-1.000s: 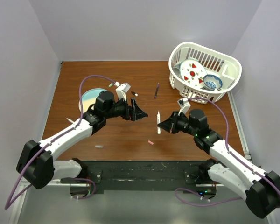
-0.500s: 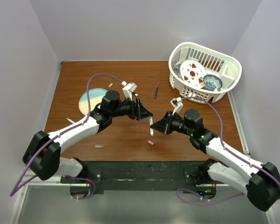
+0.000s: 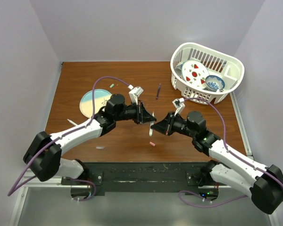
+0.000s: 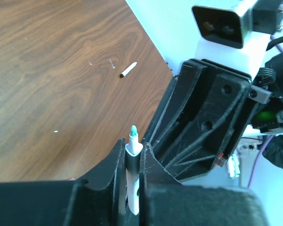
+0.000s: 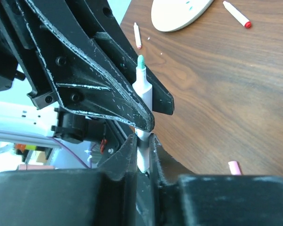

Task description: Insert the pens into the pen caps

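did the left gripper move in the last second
Yes. The left gripper moved right, away from the round plate, onto the pen in the right gripper.

Both arms reach inward, elbows out, wrists facing each other, tips meeting. Left arm (image 3: 80, 134) stretched long and low, wrist turned right. Right arm (image 3: 226, 153) bent, wrist turned left. Left tool (image 4: 132, 153) and right tool (image 5: 141, 141) overlap, fingers crossing, each pinched narrow on same pen (image 3: 152, 125).
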Motion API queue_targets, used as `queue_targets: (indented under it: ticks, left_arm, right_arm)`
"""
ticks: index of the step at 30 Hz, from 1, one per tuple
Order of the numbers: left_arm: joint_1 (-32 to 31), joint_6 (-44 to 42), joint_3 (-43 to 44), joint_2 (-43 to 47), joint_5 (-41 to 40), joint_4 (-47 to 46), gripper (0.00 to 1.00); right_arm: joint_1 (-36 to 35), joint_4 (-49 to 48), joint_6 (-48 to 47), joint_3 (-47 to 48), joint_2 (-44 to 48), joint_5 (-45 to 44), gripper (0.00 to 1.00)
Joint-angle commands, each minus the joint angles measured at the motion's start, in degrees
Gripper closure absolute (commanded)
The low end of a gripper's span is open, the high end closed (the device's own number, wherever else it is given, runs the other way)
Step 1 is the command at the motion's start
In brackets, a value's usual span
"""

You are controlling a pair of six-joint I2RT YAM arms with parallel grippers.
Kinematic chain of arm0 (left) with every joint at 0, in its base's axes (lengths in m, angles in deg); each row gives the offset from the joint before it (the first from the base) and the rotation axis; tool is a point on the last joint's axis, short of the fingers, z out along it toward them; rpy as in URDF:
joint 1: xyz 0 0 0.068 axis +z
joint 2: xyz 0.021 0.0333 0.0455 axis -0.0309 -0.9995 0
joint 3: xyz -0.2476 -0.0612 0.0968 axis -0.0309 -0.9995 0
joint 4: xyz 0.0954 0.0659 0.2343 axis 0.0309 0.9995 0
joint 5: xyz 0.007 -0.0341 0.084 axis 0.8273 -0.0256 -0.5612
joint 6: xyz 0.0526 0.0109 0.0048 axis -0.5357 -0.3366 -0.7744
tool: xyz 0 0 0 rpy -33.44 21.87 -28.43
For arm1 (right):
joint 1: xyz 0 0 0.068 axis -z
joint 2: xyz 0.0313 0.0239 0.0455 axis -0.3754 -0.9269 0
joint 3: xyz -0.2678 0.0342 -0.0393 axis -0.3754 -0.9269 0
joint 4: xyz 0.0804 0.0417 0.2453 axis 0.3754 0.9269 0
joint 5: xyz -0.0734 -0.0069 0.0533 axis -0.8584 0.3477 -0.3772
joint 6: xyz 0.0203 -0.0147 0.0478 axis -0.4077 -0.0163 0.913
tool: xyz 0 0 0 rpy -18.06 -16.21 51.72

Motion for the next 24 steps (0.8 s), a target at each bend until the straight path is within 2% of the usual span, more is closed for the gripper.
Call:
queue_targets:
  ticks: [1, 5, 7, 10, 21, 24]
  left_arm:
    - [-0.7, 2.5, 0.9, 0.8, 3.8, -3.4, 1.0]
    - [-0.6, 2.7, 0.9, 4.2, 2.9, -2.0, 1.0]
    - [-0.6, 3.7, 0.1, 5.1, 2.4, -2.7, 1.0]
    - [-0.7, 5.4, -0.7, 6.4, 2.6, -4.5, 1.0]
    - [-0.9, 7.5, -0.6, 5.8, 2.3, -7.5, 1.0]
    - [-1.0, 7.6, -0.9, 5.0, 2.3, -7.7, 1.0]
  right_arm:
    - [-0.2, -4.5, 1.3, -0.2, 1.7, 1.7, 0.67]
    - [-0.2, -8.9, 4.5, -5.0, 4.6, 4.1, 0.52]
    - [-0.2, -15.5, 8.4, -7.4, 6.1, 4.8, 0.51]
    - [-0.2, -21.0, 10.7, -9.9, 6.6, 5.3, 0.51]
    - [-0.2, -26.8, 12.3, -10.2, 4.0, 6.7, 0.54]
    - [-0.3, -27.8, 13.0, -10.5, 3.6, 6.9, 0.65]
